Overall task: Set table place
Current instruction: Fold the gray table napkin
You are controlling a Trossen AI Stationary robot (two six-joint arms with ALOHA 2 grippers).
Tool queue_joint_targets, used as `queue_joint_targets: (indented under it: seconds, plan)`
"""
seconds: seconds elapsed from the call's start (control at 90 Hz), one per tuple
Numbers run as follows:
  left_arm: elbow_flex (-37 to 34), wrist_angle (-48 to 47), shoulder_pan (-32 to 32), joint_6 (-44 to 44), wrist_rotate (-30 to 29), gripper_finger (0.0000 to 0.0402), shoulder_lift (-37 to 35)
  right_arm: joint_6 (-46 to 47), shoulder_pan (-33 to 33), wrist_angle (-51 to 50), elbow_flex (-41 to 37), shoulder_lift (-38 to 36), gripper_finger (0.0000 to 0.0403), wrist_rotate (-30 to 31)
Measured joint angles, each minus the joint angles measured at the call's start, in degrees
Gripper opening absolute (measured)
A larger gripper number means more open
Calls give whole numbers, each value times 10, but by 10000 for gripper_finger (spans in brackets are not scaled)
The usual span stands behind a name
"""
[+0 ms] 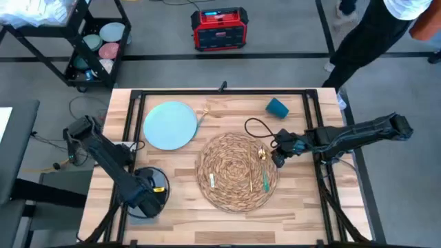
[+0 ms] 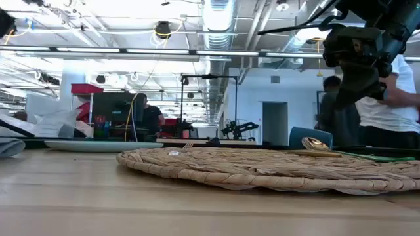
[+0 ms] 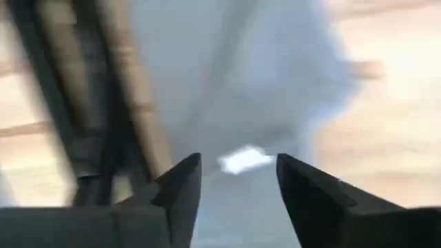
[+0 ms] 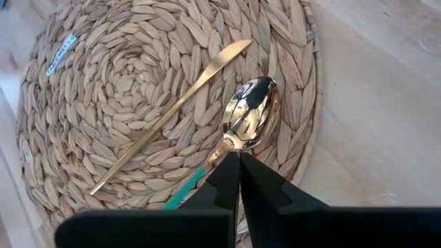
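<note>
The mat (image 1: 236, 172) lies mid-desk (image 1: 186, 186), light, floppy, best pinched at its rim; the right end effector (image 4: 239, 180) is pressed together over the spoon (image 4: 249, 118), the left end effector (image 3: 238, 180) spread above grey cloth (image 3: 227, 83).

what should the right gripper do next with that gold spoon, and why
Probably lift it off the round woven wicker placemat: the right gripper is shut above the gold spoon with a teal handle, whose bowl lies at the mat's edge beside the gold knife.
</note>
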Motion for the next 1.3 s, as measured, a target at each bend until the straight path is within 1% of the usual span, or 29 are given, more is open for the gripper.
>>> queue_joint_targets:
  seconds: [0.033,0.067,0.144,0.2,0.289,0.322,0.356,0.433,0.556,0.711,0.811,0.911,1.1,1.144,1.222,1.3]
  plan:
    - [0,54,0,23,-24,179,-2,0,0,0,0,0,0,0]
    - [0,99,1,52,-32,172,-1,-1,0,0,0,0,0,0]
    - [0,166,8,121,-35,136,22,-12,-3,2,0,0,0,0]
    - [0,179,12,155,-22,96,46,-15,-5,3,0,0,0,1]
    - [-1,156,24,181,-9,28,80,-22,-17,5,0,0,0,4]
    - [-1,157,28,191,-9,14,91,-24,-20,5,0,0,0,4]
    - [-1,159,33,202,-10,10,98,-24,-23,4,0,0,0,4]
    - [-1,160,48,223,-21,27,100,-24,-28,4,0,0,0,4]
    - [1,153,68,240,-54,84,95,-25,-30,4,0,0,0,4]
    - [-6,124,77,224,-39,157,102,-25,-30,3,0,0,0,0]
    - [-7,99,77,203,-40,186,101,-25,-30,2,0,0,0,0]
    - [-8,74,77,197,-40,197,101,-25,-30,2,0,0,0,0]
    - [-21,68,77,197,-40,197,101,-23,-30,2,0,0,0,0]
    - [-30,78,77,198,-37,197,101,-23,-30,2,0,0,0,0]
    - [-53,123,77,205,-22,197,101,-19,-30,2,0,0,0,0]
    - [-76,157,77,200,-20,197,101,-13,-30,0,0,0,0,0]
